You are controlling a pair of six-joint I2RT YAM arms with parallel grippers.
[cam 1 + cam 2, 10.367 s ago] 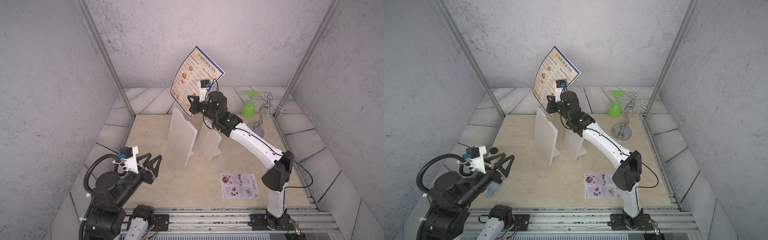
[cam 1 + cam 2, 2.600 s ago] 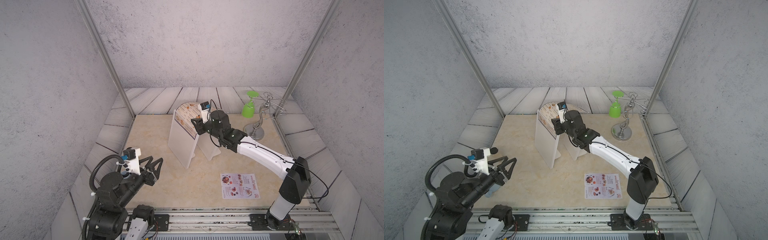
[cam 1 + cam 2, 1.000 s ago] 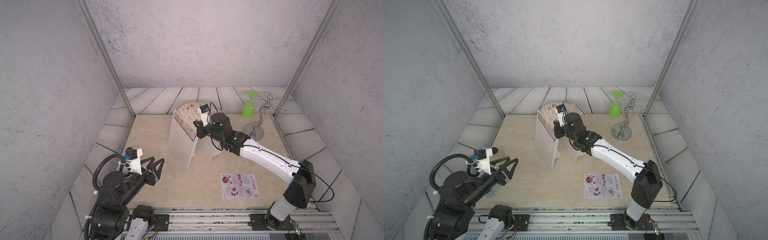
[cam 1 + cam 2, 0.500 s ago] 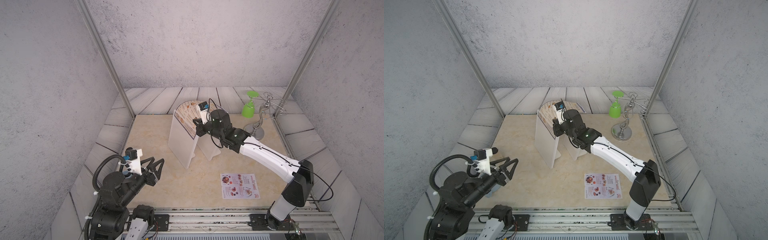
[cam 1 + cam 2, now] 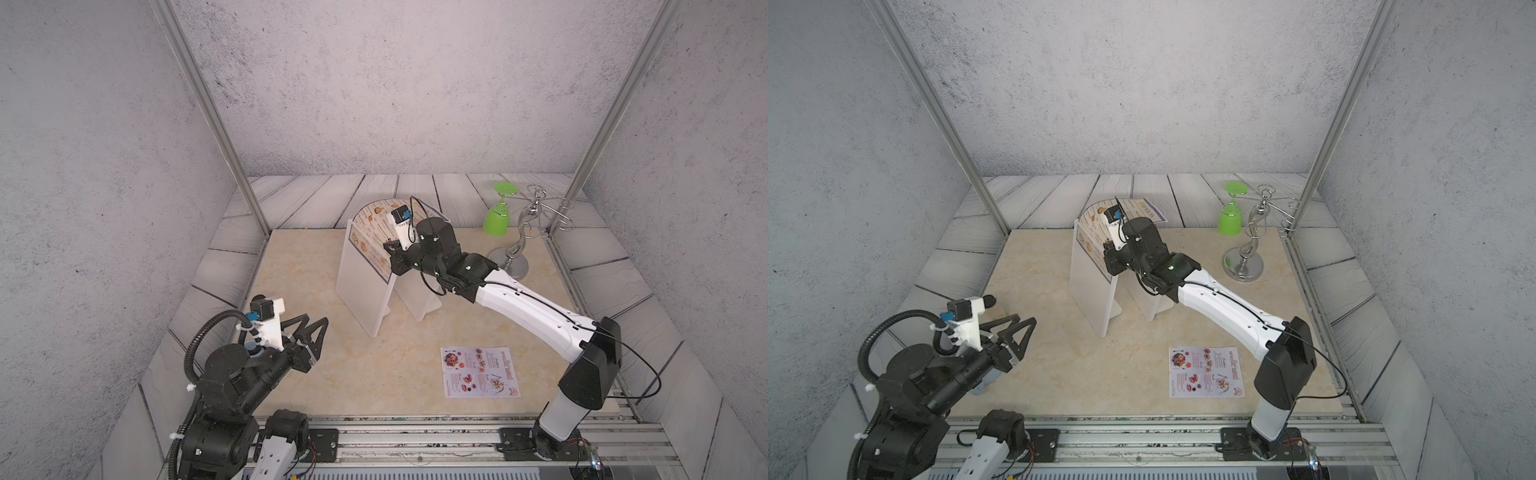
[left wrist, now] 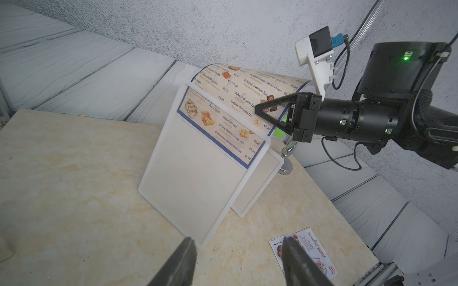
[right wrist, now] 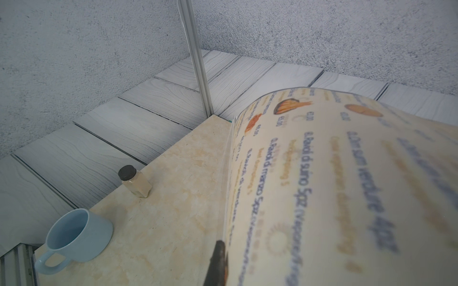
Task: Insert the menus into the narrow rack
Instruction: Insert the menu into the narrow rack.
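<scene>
Ten seconds back the big menu [image 5: 368,225] hung clear above the rack [image 5: 357,291]. Now its lower part sits in the slot and its top bows over toward the right gripper [image 5: 390,249], which is pressed together on the sheet. Over the last second there is hardly any travel.

Judgement: insertion has begun but is only partway, and the sheet buckles rather than slides.

The small menu [image 5: 480,372] lies flat on the table [image 5: 299,270], well apart and untouched. The left gripper [image 5: 317,319] is spread and empty.

The left wrist view shows depth best. Seen through the rack, the big menu's bottom edge is slanted and high, with most of the panel below it bare. Only the right wrist view shows a mug [image 7: 79,235] and a jar [image 7: 135,183] clearly, at the table edge.
</scene>
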